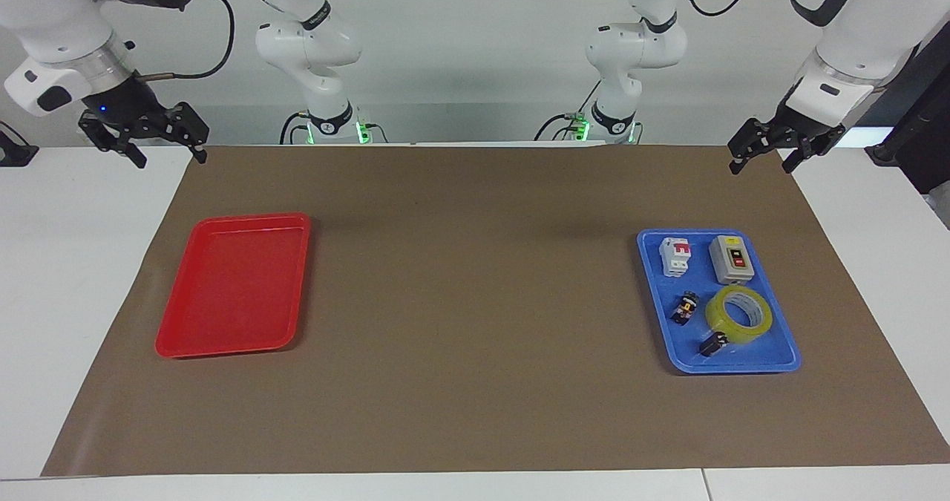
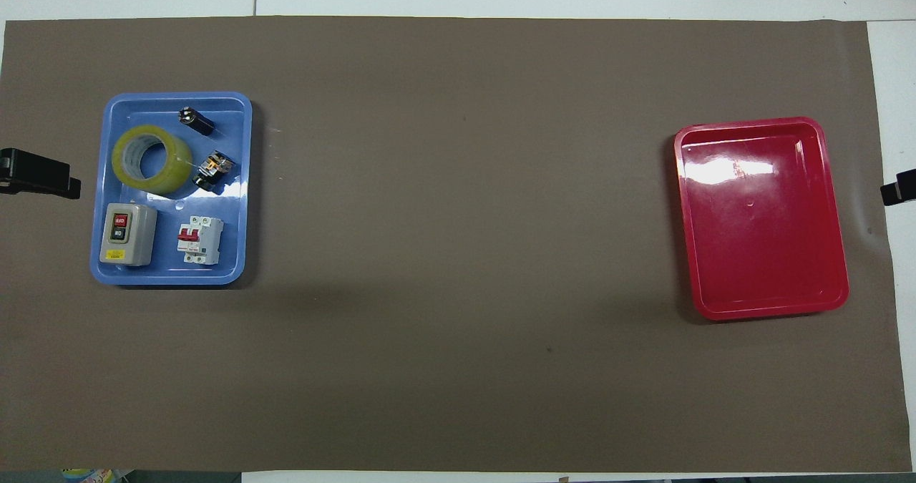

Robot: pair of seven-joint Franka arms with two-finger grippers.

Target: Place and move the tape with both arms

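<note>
The tape (image 1: 724, 330) is a yellow translucent roll with a whitish core. It lies flat in the blue tray (image 1: 742, 367) at the left arm's end of the table, farther from the robots than the grey switch box (image 1: 731, 258). In the overhead view the tape (image 2: 172, 175) sits in the same tray (image 2: 247, 182). My left gripper (image 1: 764, 156) is open and empty, raised by the middle of the mat's side edge near the blue tray; its tip shows in the overhead view (image 2: 36, 173). My right gripper (image 1: 141, 145) is open and empty, raised by the middle of the mat's opposite side edge, and also shows overhead (image 2: 898, 187).
A red tray (image 1: 230, 286) lies at the right arm's end with nothing in it (image 2: 762, 218). The blue tray also holds a white and red circuit breaker (image 1: 675, 256) and two small dark parts (image 1: 684, 308) (image 1: 712, 344) beside the tape. A brown mat (image 1: 475, 300) covers the table.
</note>
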